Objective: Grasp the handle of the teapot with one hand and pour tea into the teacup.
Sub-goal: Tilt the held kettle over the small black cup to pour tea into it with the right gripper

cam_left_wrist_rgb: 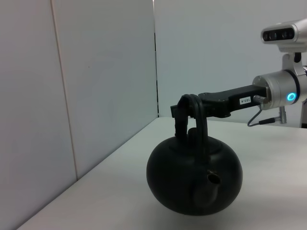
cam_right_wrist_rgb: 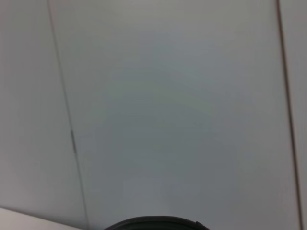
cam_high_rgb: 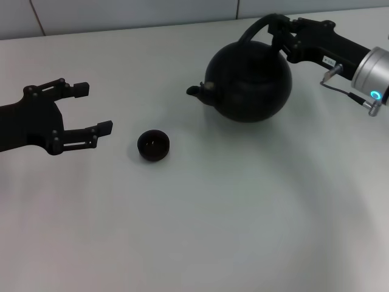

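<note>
The round black teapot is at the back right of the white table, its short spout pointing left toward the teacup. My right gripper is shut on the top of the arched black handle. The left wrist view shows the teapot upright, with the right gripper clamped on the handle. I cannot tell whether the pot is touching the table. The small black teacup stands left of the pot. My left gripper is open and empty, left of the cup.
A white table extends in front of me. A pale panelled wall runs along its back edge. The right wrist view shows only that wall and a thin dark arc at the picture's edge.
</note>
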Robot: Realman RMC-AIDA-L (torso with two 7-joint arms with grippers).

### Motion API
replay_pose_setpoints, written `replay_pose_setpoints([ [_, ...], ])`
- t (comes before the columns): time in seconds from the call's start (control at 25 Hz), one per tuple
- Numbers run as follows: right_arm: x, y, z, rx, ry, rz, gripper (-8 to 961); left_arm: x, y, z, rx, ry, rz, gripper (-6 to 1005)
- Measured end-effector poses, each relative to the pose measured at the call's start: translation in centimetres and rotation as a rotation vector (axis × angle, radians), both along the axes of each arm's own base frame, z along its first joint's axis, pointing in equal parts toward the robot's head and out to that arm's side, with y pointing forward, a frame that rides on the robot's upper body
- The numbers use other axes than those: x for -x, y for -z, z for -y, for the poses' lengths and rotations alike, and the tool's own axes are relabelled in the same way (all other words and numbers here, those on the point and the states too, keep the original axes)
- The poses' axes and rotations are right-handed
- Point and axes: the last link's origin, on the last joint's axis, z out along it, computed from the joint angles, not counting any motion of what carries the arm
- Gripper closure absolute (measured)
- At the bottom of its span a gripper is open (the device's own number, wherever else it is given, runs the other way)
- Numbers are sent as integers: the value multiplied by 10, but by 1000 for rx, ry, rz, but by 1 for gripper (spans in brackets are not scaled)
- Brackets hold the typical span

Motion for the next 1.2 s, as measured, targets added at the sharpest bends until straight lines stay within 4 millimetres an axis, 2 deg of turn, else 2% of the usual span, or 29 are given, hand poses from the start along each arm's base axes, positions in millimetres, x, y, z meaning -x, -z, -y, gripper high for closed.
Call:
replay_pose_setpoints([
  [0.76, 42, 17, -21, 85, -134, 147, 819, 6, -5, 7, -5, -10, -6, 138],
  [1.2, 52, 18, -28, 108, -149, 206, 819, 10, -8, 15, 2, -25, -7, 138],
])
